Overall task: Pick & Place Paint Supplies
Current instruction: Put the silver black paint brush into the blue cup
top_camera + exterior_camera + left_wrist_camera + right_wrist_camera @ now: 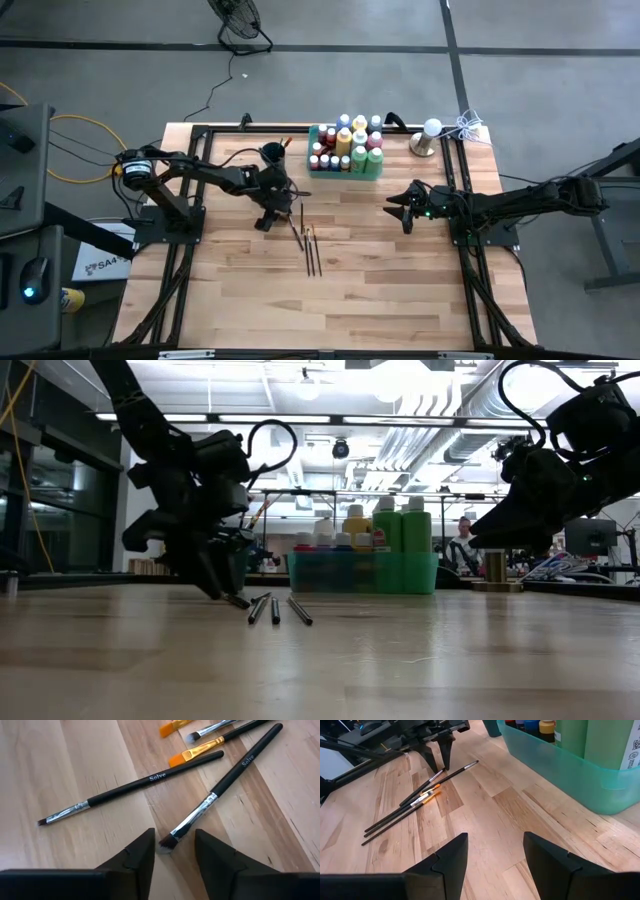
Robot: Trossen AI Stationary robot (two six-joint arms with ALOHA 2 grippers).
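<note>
Several dark-handled paintbrushes [310,245] lie flat on the wooden table, also seen in the right wrist view [415,800]. My left gripper [270,222] is low over their far-left end, slanting down. It is open, its fingers either side of the bristle tip [167,842] of one brush [235,770]; I cannot tell whether they touch it. Paint bottles [350,140] stand upright in the green tray [318,172] at the back. My right gripper [405,212] hovers open to the right, holding nothing.
A dark round cup [272,152] stands left of the tray. A pale object on a round metal stand and a white cord [468,125] sit at the back right. Black frame rails [180,290] run along the table's sides. Bare wood lies toward the near edge.
</note>
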